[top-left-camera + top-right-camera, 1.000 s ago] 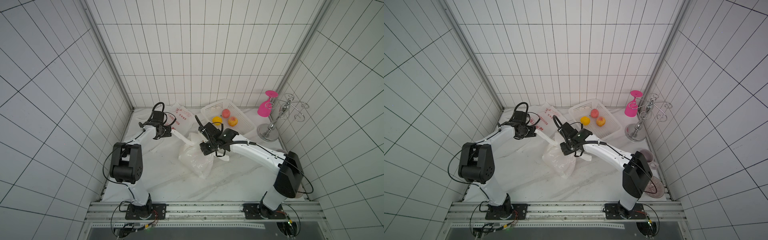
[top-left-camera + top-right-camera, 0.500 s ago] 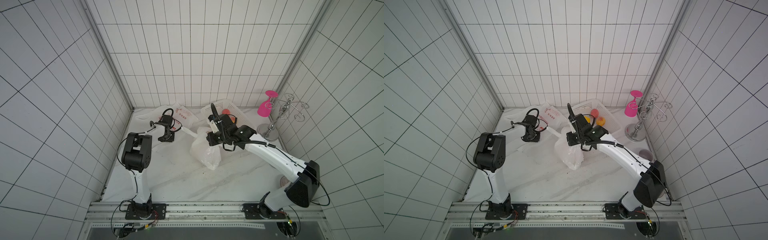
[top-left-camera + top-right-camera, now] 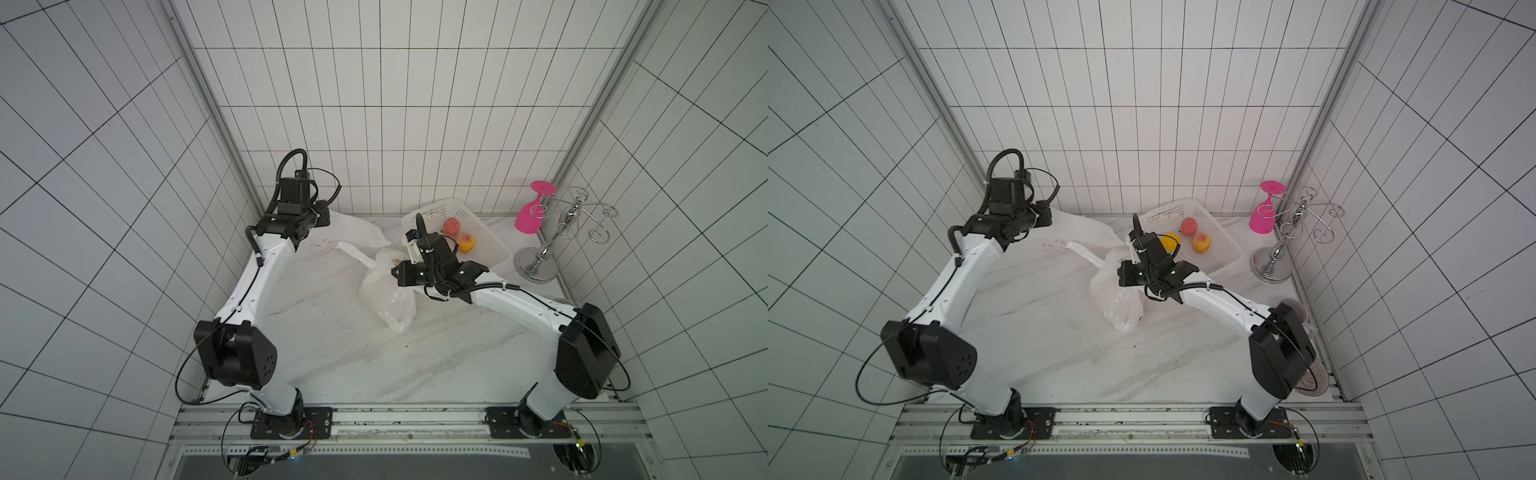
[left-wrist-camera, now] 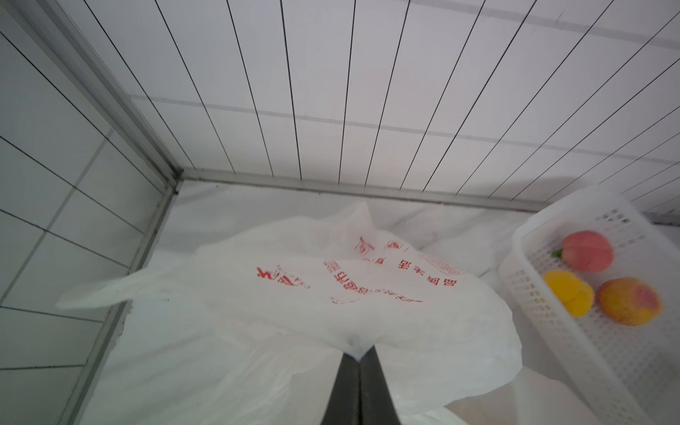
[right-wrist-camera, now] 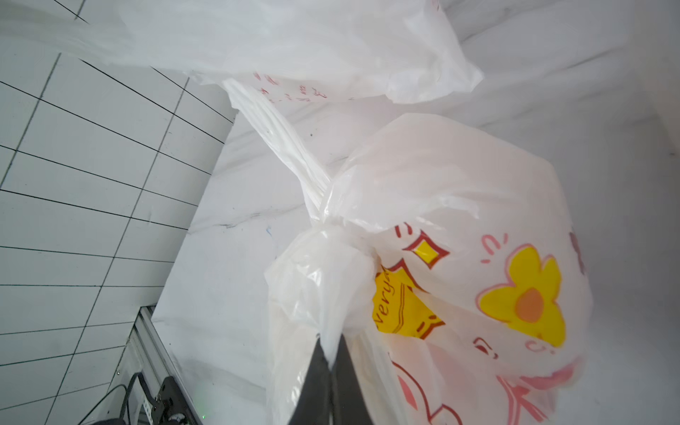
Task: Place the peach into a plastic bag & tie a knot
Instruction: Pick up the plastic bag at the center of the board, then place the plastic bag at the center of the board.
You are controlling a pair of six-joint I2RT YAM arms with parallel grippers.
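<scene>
Right jaws pinch the flowered bag, its neck twisted into a knot, near the desk centre. Left jaws pinch the red-lettered bag at 11 o'clock. A peach lies in the basket at 1 o'clock.

The plastic bag with the yellow flower has a yellow patch on it. The patch reads "very", and the rest of the word is hidden in a fold. The other white plastic bag has red Chinese signs on it, mirrored and too crumpled to read.
</scene>
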